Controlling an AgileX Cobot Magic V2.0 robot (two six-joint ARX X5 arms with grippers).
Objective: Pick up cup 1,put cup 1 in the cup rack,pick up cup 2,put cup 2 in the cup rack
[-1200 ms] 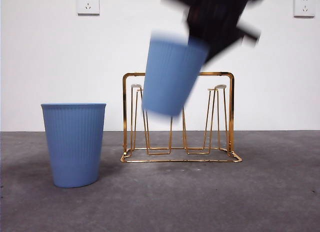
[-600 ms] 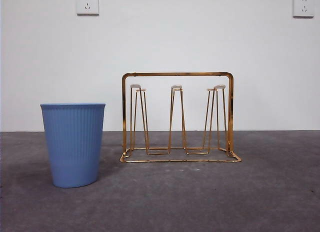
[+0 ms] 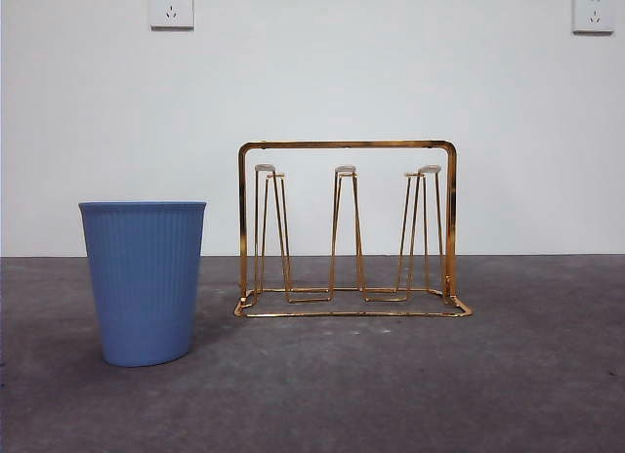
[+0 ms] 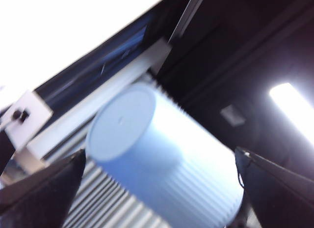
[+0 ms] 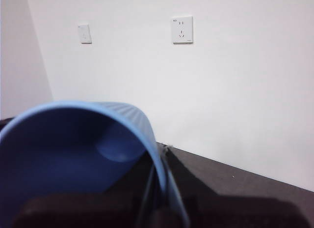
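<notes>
In the front view a blue ribbed cup [image 3: 145, 282] stands upright on the table, left of the gold wire cup rack [image 3: 347, 144]. The rack's pegs are bare, and no arm shows in this view. In the left wrist view another blue cup [image 4: 147, 134] sits between the jaws of my left gripper [image 4: 159, 154]. Its flat bottom faces the camera. In the right wrist view the rim and inside of a blue cup [image 5: 73, 154] fill the near corner. My right gripper [image 5: 157, 208] pinches its wall, facing the white wall.
The grey table [image 3: 410, 385] runs to a white wall with two sockets [image 3: 172, 6] [image 3: 594, 11]. A bright ceiling lamp [image 4: 294, 107] and dark beams lie behind the left gripper's cup.
One second ago a dark arm held a tilted blue cup in front of the rack. By half a second ago it had risen out of the front view. Since then nothing there has moved.
</notes>
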